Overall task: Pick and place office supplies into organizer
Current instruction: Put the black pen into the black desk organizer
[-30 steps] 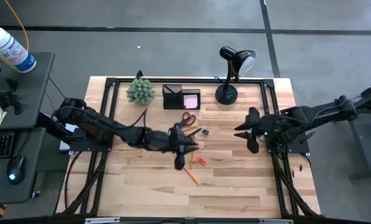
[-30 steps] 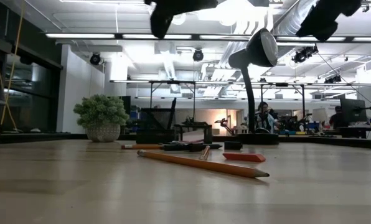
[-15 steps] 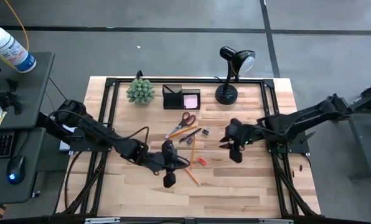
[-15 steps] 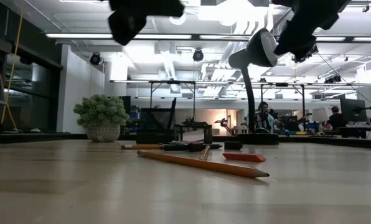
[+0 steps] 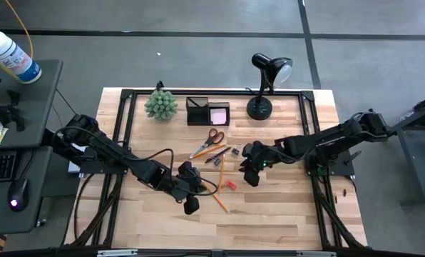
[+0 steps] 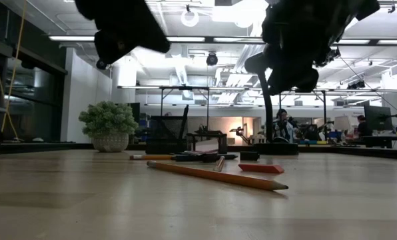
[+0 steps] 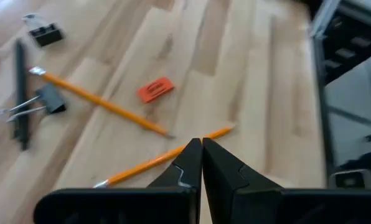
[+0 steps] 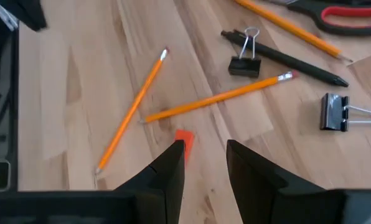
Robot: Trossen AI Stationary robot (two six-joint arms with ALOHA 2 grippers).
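Left wrist view gives me my left gripper (image 7: 201,163) with both fingers pressed flat together, nothing between them, hovering above one of the pencils. Just past the tips lie two yellow pencils (image 7: 101,101), the point of one near the middle of the other, with the red eraser (image 7: 155,89) beyond and a dark clip (image 7: 50,99) off to one side. From the high view, that gripper (image 5: 190,205) sits left of the scattered supplies. My right gripper (image 8: 203,163) hangs above the eraser (image 8: 183,139) with its fingers parted and empty; beyond it I see a pen (image 8: 285,57) and a second clip (image 8: 333,112). From above, the scissors (image 5: 213,135) lie just in front of the organizer (image 5: 197,112), whose side compartment holds the pink sticky-note pad (image 5: 218,114)
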